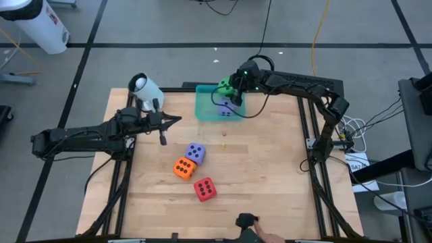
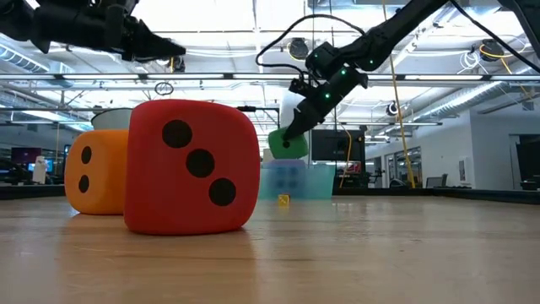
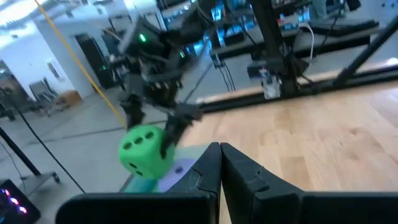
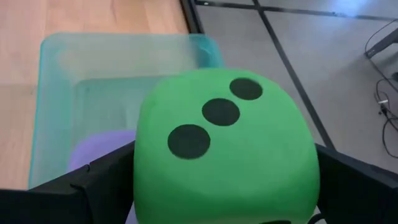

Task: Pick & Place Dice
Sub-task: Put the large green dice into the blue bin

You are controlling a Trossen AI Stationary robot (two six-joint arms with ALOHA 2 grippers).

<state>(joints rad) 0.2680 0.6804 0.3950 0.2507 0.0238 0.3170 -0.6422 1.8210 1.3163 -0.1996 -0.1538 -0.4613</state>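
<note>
My right gripper [image 1: 229, 93] holds the green die [image 4: 224, 143] above the teal tray [image 1: 206, 101] at the table's far edge. One purple die [image 1: 225, 110] lies inside the tray, partly under the gripper. A second purple die [image 1: 196, 152], the orange die [image 1: 183, 168] and the red die [image 1: 205, 189] sit flat on the table in a close diagonal row near the middle. The red die [image 2: 190, 166] and orange die [image 2: 97, 173] fill the low view's left. My left gripper [image 1: 164, 133] hovers shut over the table's left part, touching nothing. My right gripper pinches the green die between its two fingers [image 4: 102, 180], one on each of two opposite side faces [image 4: 149, 168]. The fingers slant down from the far right. The die is lifted clear over the tray [image 2: 295, 181], its three-pip face [image 4: 217, 112] toward the wrist camera.
A white cylinder-shaped device [image 1: 145, 88] stands at the table's far left corner. A tiny yellow-red bit [image 1: 224, 133] lies on the wood just in front of the tray. A dark object [image 1: 247, 221] sits at the near edge. Bare wood shows on the table's right half.
</note>
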